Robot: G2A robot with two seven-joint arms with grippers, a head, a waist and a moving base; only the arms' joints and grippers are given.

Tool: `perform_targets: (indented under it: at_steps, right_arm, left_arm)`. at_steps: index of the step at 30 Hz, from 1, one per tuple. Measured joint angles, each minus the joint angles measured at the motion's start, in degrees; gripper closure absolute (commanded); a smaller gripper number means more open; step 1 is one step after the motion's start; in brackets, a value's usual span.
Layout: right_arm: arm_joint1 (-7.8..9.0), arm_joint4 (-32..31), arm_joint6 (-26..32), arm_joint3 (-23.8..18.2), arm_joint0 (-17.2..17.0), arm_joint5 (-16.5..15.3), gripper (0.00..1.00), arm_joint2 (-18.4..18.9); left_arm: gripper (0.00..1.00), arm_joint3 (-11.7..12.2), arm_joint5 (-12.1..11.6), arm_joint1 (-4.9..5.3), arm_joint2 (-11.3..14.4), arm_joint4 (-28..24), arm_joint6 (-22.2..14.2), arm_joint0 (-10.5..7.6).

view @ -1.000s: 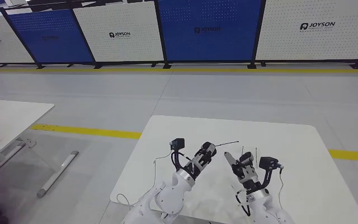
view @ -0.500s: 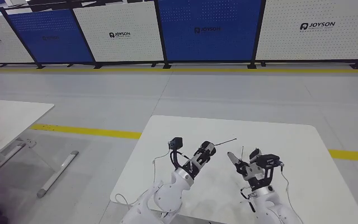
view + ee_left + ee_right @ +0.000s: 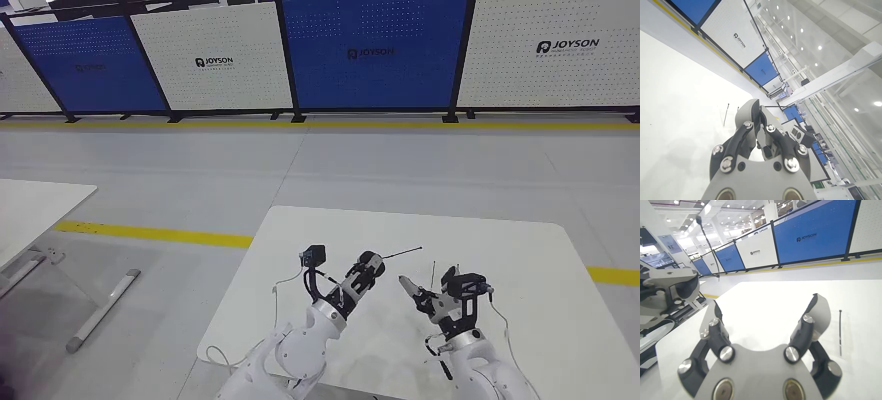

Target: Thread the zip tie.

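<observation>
Left wrist view is showing you the left gripper (image 3: 760,111) pinching one end of the zip tie (image 3: 776,107), which is sticking out above the table (image 3: 677,85). Your right gripper (image 3: 765,299) is hanging nearby, fingers spread wide, a spare tie (image 3: 840,330) lying on the table beside it.

- Left gripper (image 3: 760,108): clamped shut, pads pressed on a thin zip tie (image 3: 772,107) sticking out sideways past the fingertips.
- Left arm (image 3: 318,328): stretched forward, wrist tilted upward.
- Right gripper (image 3: 765,300): spread wide, nothing between the fingers, tips pointing forward and slightly up.
- Right arm (image 3: 462,345): bent short, wrist level with the left gripper (image 3: 371,263).
- Right gripper (image 3: 428,288): beside the left one, near but not touching.
</observation>
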Motion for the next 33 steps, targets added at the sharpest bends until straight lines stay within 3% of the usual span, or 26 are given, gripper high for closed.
perform_targets:
  at_steps: [4, 14, 15, 16, 17, 24, 25, 33]
  right_arm:
    - [-0.13, 1.67, 2.94, 1.49, 1.39, -0.55, 0.00, -0.70]
    - [-0.21, 2.34, 2.33, 1.35, 1.22, 0.22, 0.00, -0.79]
    - [-0.24, 2.77, 2.24, 1.25, 1.19, 0.17, 0.13, -0.90]
    - [-0.29, 3.14, 2.22, 1.16, 1.21, 0.14, 0.42, -1.09]
    - [-0.32, 3.33, 2.22, 1.12, 1.25, 0.12, 0.51, -1.28]
    - [-0.49, 3.72, 2.43, 1.46, 1.91, -0.28, 0.51, -2.41]
    - [-0.51, 4.06, 2.43, 1.54, 2.01, -0.69, 0.48, -2.51]
    - [-0.42, 6.09, 3.91, 1.51, 2.57, -3.77, 0.52, -2.74]
  left_arm:
    - [1.00, 0.06, 0.62, -0.14, 0.61, 0.66, 0.65, -0.07]
    - [1.00, 0.28, 0.47, -0.16, 0.75, 0.93, 0.37, -0.12]
    - [1.00, 0.28, 0.37, -0.15, 0.86, 1.10, 0.16, -0.12]
    - [1.00, 0.26, 0.28, -0.15, 1.00, 1.29, -0.04, -0.11]
    - [1.00, 0.23, 0.24, -0.16, 1.10, 1.39, -0.11, -0.11]
    - [1.00, 0.05, -0.09, -0.24, 1.56, 1.85, -0.03, 0.13]
    - [1.00, -0.08, -0.12, -0.24, 1.59, 1.96, -0.03, 0.23]
    - [1.00, -0.37, -0.41, -0.21, 1.49, 2.34, -0.14, 0.62]
